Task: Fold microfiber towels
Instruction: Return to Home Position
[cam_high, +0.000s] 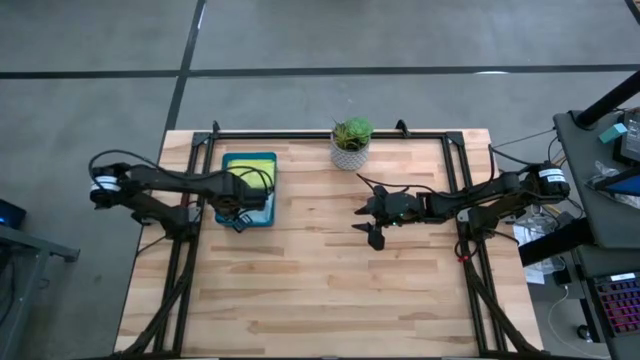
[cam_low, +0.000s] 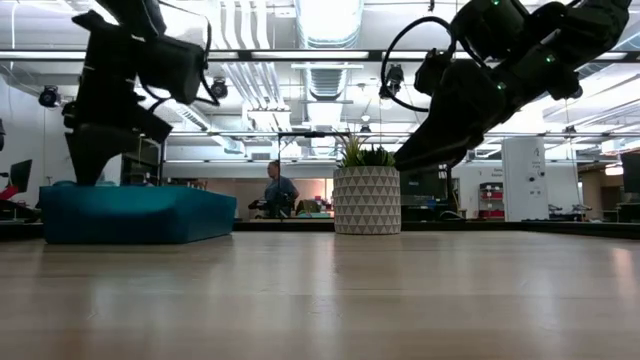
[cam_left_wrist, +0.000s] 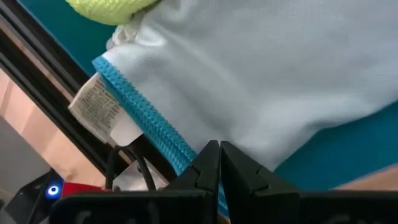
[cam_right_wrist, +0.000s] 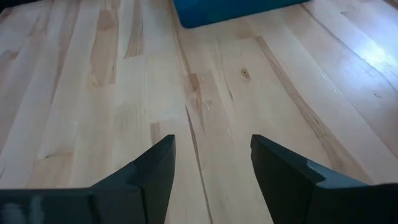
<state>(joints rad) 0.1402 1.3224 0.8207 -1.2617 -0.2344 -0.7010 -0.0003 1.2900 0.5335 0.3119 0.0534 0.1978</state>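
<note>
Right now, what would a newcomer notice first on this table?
Probably the dark teal tray at the table's left rear, a light teal towel lying in it, with the left gripper shut just above. The right gripper hovers open over the wooden table; a potted plant stands at the back edge.

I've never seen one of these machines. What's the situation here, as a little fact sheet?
Left gripper: shut, over the tray
Right gripper: open, above bare table
In the tray: pale teal towel with white tag, lime towel beside it
Elsewhere: potted plant at the table's edge
</note>
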